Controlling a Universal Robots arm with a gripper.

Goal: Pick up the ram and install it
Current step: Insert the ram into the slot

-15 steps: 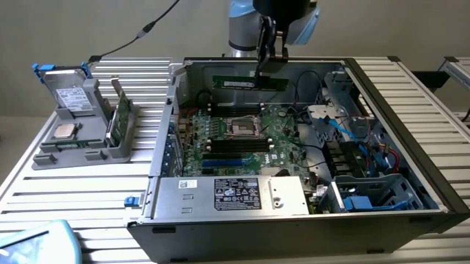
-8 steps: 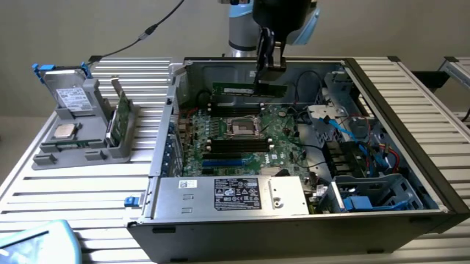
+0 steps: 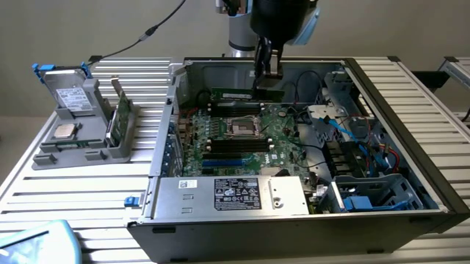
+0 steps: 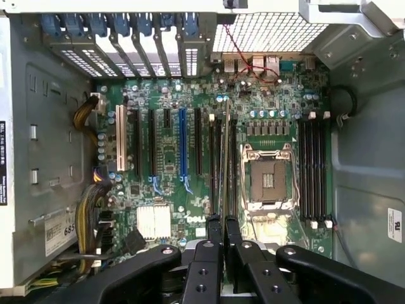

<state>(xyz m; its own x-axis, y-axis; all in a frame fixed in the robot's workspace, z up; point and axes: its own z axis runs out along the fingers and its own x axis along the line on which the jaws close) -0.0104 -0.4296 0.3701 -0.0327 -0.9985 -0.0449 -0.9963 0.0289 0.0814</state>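
We find the gripper (image 3: 267, 81) above the open computer case (image 3: 411, 110), its jaws closed almost fully on the ram (image 3: 246, 94). The ram hangs level and edge-down over the black memory slots (image 3: 233, 108) on the power supply's side of the CPU socket. In the wrist view the ram (image 4: 225, 158) runs edge-on out from between the fingertips (image 4: 214, 231). It does not touch a slot.
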